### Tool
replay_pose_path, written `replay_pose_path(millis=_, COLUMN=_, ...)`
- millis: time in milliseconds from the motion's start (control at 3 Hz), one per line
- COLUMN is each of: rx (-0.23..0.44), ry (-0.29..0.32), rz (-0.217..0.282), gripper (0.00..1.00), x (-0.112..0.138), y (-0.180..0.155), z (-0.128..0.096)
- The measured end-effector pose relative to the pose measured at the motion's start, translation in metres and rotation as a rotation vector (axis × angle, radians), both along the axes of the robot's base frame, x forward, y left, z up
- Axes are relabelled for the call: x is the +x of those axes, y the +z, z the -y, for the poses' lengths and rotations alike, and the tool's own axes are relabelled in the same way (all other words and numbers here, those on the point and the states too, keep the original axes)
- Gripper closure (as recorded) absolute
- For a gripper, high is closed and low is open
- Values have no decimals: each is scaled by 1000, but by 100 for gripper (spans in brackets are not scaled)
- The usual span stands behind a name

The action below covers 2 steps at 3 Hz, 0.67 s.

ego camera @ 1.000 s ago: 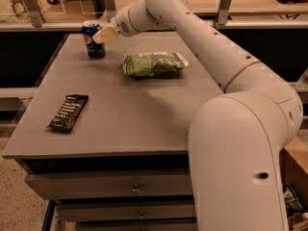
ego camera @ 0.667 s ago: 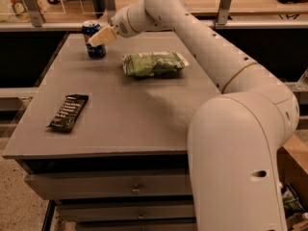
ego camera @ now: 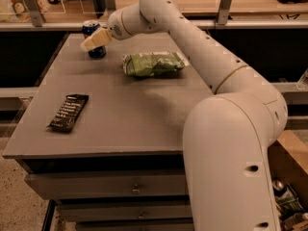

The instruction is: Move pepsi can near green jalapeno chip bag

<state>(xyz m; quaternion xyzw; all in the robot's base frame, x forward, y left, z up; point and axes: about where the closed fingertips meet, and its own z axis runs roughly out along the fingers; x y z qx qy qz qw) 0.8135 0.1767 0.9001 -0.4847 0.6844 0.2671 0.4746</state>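
Observation:
The pepsi can stands upright at the far left corner of the grey table; its blue body and silver top show above and below my gripper. My gripper is at the can, lying across the front of its middle and hiding part of it. The green jalapeno chip bag lies flat on the table to the right of the can, with a small gap between them. My white arm reaches in from the lower right, passing over the bag's far side.
A flat black snack-bar wrapper lies near the table's left front edge. Drawers sit under the tabletop. A rail with metal posts runs behind the table. My base fills the lower right.
My gripper has moved left along the can's front, covering more of its middle. The can, chip bag and wrapper have not moved.

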Motion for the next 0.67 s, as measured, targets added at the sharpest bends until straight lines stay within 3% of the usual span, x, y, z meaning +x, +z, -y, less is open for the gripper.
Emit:
replay_pose_path(millis=333, rx=15, ry=35, rz=-8, gripper=12, x=-2, y=-7, z=-20)
replay_pose_path(millis=667, rx=25, ry=58, rz=-11, gripper=28, x=-4, y=-12, z=-33)
